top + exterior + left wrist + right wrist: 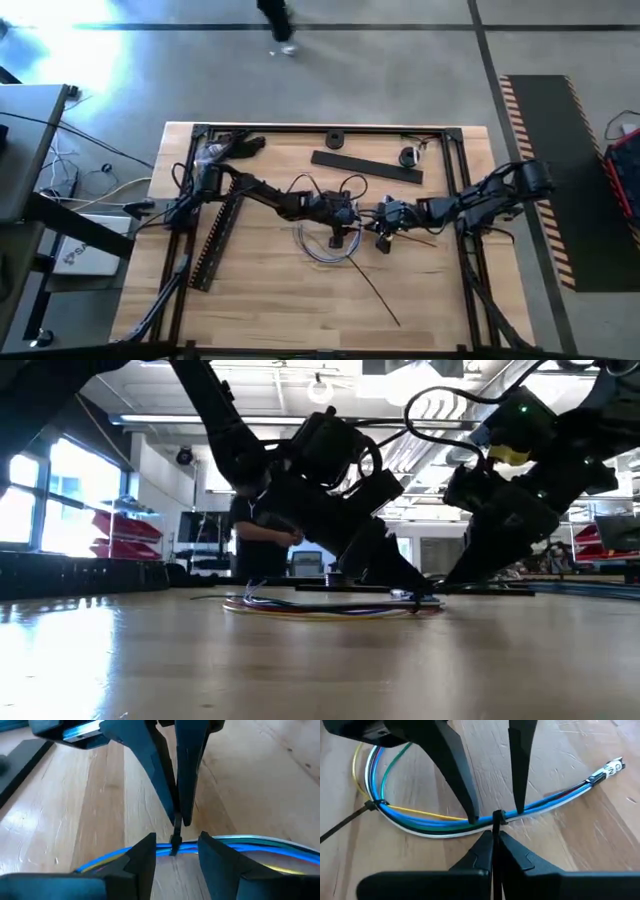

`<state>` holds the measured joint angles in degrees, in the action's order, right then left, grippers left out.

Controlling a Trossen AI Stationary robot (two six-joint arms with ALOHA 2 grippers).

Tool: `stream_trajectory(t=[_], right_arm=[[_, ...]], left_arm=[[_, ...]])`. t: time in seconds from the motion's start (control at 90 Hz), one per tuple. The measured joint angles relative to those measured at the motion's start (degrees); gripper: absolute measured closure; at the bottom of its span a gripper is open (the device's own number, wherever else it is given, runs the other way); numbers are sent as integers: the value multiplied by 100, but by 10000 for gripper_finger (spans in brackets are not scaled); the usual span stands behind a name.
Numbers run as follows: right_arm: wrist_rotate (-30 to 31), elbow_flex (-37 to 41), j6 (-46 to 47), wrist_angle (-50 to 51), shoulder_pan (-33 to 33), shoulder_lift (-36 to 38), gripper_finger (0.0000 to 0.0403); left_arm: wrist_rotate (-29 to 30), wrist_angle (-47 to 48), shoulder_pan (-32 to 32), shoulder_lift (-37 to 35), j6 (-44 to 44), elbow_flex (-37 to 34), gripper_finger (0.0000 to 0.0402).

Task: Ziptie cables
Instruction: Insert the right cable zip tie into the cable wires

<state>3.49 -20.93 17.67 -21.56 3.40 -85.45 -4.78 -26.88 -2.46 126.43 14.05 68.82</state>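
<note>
High view shows both arms meeting near the middle of the wooden table [270, 300], the left gripper [345, 222] and the right gripper [378, 228] close together over a loose loop of cables [318, 245]. A long slotted black strip [218, 240] lies by the left arm, and a flat black bar [365, 167] sits toward the table's far edge.

From the right wrist, the cables [420, 822] run as a curved bundle of blue, white, green, yellow and red strands lying on the wood. One black ziptie [367, 809] already cinches the bundle at its bend, its tail trailing off. A second ziptie [497, 816] circles the bundle farther along. The right gripper [493, 842] has its fingers pressed together on that second tie's strap. Opposite it, the left gripper's [495, 812] fingers stand apart, their tips touching the bundle on either side of the tie.

From the low view, the cables [320, 607] lie flat on the tabletop beneath both grippers, with a person [260, 535] standing in the room beyond.
</note>
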Motion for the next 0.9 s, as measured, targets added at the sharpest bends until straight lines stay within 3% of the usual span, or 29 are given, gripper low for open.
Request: stream_trajectory(t=[0.167, 0.5, 0.9], right_arm=[[-2, -2, 9, 4, 0, 0, 403], [-7, -2, 8, 73, 2, 2, 402], [331, -11, -141, 901, 506, 438, 402]], left_arm=[[-99, -135, -4, 113, 9, 5, 300], [-22, -314, -4, 228, -292, 22, 391], [-249, -153, -2, 228, -336, 29, 400]])
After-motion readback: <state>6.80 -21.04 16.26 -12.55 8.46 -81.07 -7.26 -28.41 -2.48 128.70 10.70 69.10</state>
